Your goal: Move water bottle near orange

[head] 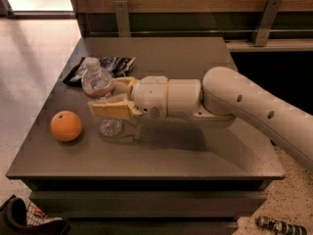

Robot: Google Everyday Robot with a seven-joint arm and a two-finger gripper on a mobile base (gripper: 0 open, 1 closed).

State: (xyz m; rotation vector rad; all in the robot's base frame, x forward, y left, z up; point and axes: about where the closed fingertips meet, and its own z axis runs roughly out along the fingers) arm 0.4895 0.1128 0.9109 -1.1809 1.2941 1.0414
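Note:
The water bottle [99, 89] is clear and ribbed with a white cap. It stands upright on the grey table [161, 151], left of the middle. My gripper [108, 98] reaches in from the right and is opening around the bottle's body, one tan finger [111, 109] in front of it and one behind. The orange [66, 126] sits on the table a short way to the front left of the bottle, apart from it.
A dark blue-and-white snack bag [105, 66] lies flat behind the bottle. The table's left edge [36, 116] is close to the orange. A wooden wall with metal brackets [122, 13] runs along the back. Small objects lie on the floor [276, 225].

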